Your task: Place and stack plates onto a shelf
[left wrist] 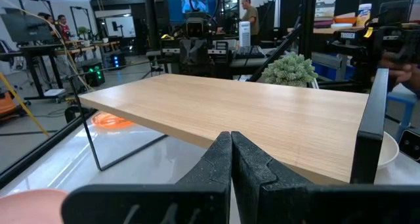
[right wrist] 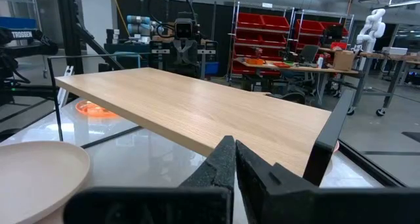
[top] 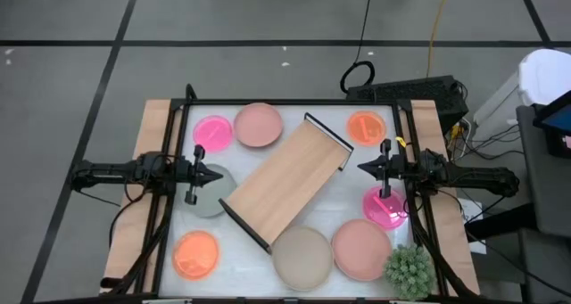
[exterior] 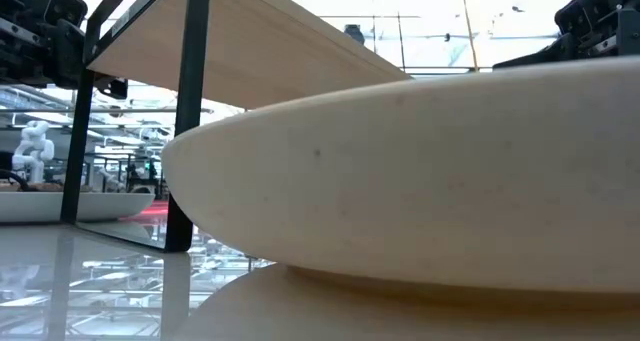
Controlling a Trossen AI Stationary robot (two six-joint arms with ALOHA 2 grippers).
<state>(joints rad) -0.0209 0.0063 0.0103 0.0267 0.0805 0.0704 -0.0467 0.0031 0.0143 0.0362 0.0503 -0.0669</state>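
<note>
The light-wood shelf (top: 287,186) stands on its black frame ends, slanting across the table's middle. Around it lie plates: neon pink (top: 212,132), dusty pink (top: 259,125) and orange (top: 366,126) at the far side. A pale grey plate (top: 210,197) is at the left, a neon pink one (top: 385,208) at the right. Orange (top: 195,254), beige (top: 302,258) and dusty pink (top: 361,249) plates lie at the near side. My left gripper (top: 217,176) hovers shut over the grey plate, left of the shelf. My right gripper (top: 361,167) is shut off the shelf's far right end. The shut fingers (left wrist: 231,152) (right wrist: 230,155) point at the shelf (left wrist: 249,112) (right wrist: 197,112).
A spiky green plant (top: 409,270) stands at the near right corner. The black table frame (top: 268,102) runs along the far edge and both sides. In the low view the beige plate (exterior: 420,181) fills the foreground, with the shelf (exterior: 250,31) behind it.
</note>
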